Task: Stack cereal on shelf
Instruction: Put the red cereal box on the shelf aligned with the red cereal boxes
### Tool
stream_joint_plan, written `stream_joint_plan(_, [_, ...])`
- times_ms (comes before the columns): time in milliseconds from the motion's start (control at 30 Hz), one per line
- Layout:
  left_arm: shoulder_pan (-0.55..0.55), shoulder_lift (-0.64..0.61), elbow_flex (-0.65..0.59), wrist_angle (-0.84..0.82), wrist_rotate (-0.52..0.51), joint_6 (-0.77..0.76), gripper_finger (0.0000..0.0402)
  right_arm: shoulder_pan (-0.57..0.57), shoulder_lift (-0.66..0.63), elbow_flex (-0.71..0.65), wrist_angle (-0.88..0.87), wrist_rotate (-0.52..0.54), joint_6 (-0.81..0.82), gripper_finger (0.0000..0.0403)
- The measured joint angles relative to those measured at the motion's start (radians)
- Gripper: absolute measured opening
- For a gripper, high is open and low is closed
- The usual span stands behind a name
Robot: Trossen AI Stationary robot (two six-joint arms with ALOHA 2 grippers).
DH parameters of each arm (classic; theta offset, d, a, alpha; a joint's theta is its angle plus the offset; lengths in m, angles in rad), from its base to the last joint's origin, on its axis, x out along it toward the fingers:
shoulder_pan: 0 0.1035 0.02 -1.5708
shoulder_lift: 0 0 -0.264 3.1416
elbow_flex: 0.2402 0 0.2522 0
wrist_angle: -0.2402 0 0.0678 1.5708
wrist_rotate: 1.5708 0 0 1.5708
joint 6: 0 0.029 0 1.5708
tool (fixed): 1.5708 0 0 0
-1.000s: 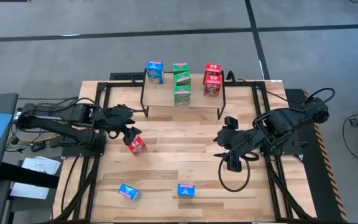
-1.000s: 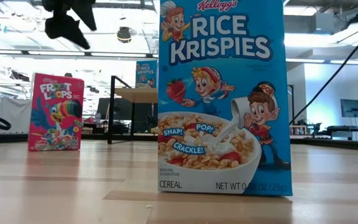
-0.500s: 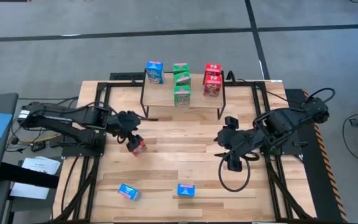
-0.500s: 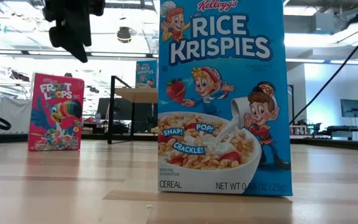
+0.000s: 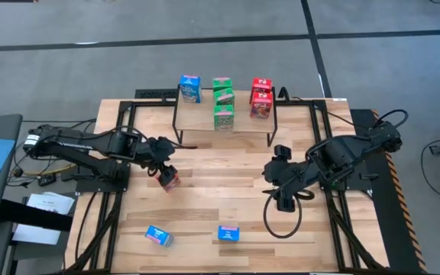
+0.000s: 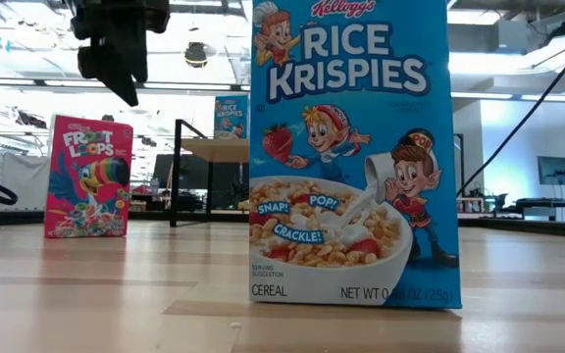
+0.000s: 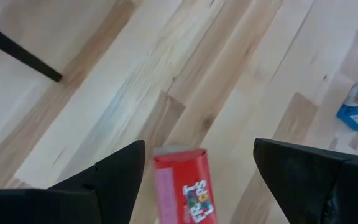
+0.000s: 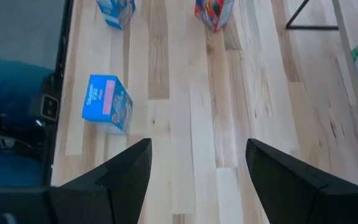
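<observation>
A red cereal box stands upright on the tabletop, also showing in the low view. My left gripper hovers just above it, open. In the left wrist view its fingers stand on either side of the red box with gaps, the gripper touching nothing. The shelf at the far side carries one blue box, three green boxes and two red boxes. Two blue boxes sit near the table's near edge. My right gripper waits open right of centre.
The shelf's thin black legs stand on the table's far half. A black cable loop hangs below my right arm. The near blue box fills much of the low view. Bare wood lies between the red box and the right gripper.
My left gripper has moved toward the table's right and near side and come down a little, ending over the red box. The red box has stayed in place.
</observation>
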Motion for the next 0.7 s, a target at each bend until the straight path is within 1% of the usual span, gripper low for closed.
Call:
stream_joint_plan(233, [-0.001, 0.021, 0.0, -0.014, 0.006, -0.035, 0.0288, -0.002, 0.018, 0.0, 0.006, 0.014, -0.001, 0.0286])
stream_joint_plan(500, [-0.036, 0.054, 0.0, -0.019, -0.01, -0.071, 0.0288, -0.002, 0.022, 0.001, 0.009, 0.021, 0.0, 0.0286])
stream_joint_plan(633, [-0.064, 0.068, 0.0, -0.03, -0.048, -0.111, 0.0288, -0.002, 0.023, 0.001, 0.009, 0.021, 0.0, 0.0286])
stream_joint_plan(700, [-0.078, 0.066, 0.0, -0.061, -0.069, -0.135, 0.0288, -0.002, 0.023, 0.001, 0.009, 0.021, 0.0, 0.0286])
